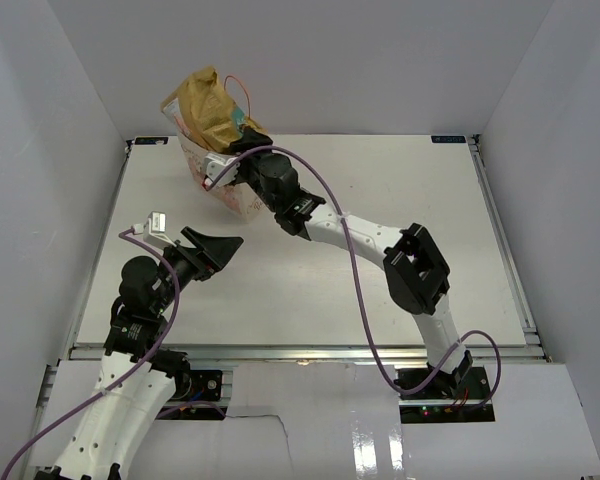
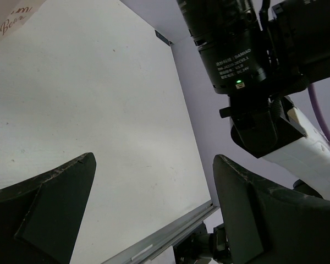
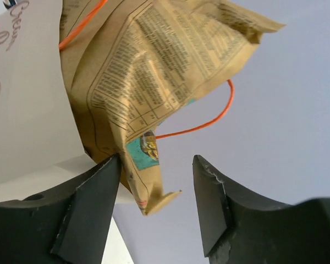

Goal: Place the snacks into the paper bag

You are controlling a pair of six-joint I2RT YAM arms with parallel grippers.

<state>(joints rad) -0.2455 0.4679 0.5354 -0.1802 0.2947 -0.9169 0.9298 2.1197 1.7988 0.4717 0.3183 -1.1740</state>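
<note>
Large crinkled tan-brown chip bag [image 1: 206, 104]: stands in the mouth of the upright cream paper bag [image 1: 196, 166], at the far left of the white table [image 1: 400, 200]. Much of it rises above the rim. Long axis near upright, leaning a little.

Right wrist view: the chip bag [image 3: 170, 66] fills the upper frame, with the paper bag's cream wall [image 3: 27, 110] to its left and a thin pink-orange loop handle [image 3: 209, 124] curving behind it. One crumpled corner pokes into the gap between the fingers. It sits just beside the finger on the left of the frame; contact cannot be told.

Right gripper [image 3: 157, 187]: jaws spread, clamping nothing. In the top view the right gripper [image 1: 242, 152] sits right at the paper bag's near side, close to the rim.

Left gripper [image 1: 220, 250]: jaws wide apart and empty, hovering over the table well apart from the paper bag. In its own view the left gripper [image 2: 154, 192] frames tabletop, the wall and the other arm, with a corner of the paper bag's script [image 2: 11, 16] at top left.

Small candy packets: none seen in any view. The bag's inside is hidden.

Judgement: the right arm is far nearer, and the chip bag lies straight ahead of its fingers. Seating it deeper probably means pushing down along the long axis, which risks tipping the paper bag.
</note>
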